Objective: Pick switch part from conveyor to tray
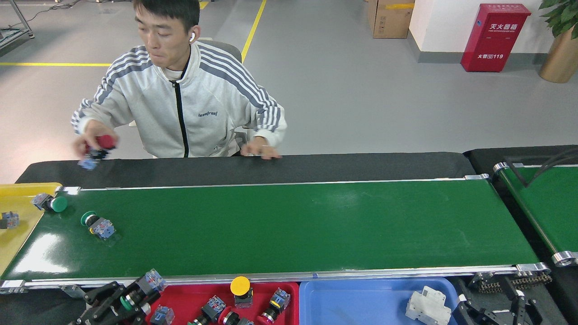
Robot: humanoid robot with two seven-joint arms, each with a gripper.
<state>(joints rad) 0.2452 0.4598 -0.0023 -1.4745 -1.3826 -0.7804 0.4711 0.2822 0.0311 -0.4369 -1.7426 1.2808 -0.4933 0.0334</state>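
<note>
- Left end effector (135, 295): clamped on green-capped switch part w/ blue contact block (145, 288), above red plastic tray (189, 293) edge.
- Right end effector (496, 311): opening can't be told.
- Glossy dark-green conveyor belt (289, 225): two green-capped switches at left end.

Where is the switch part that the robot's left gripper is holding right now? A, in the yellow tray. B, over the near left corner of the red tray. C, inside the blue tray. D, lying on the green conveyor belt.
B: the left gripper is shut on a green-capped switch part that sits past the conveyor rail, at the left edge of the red tray.
</note>
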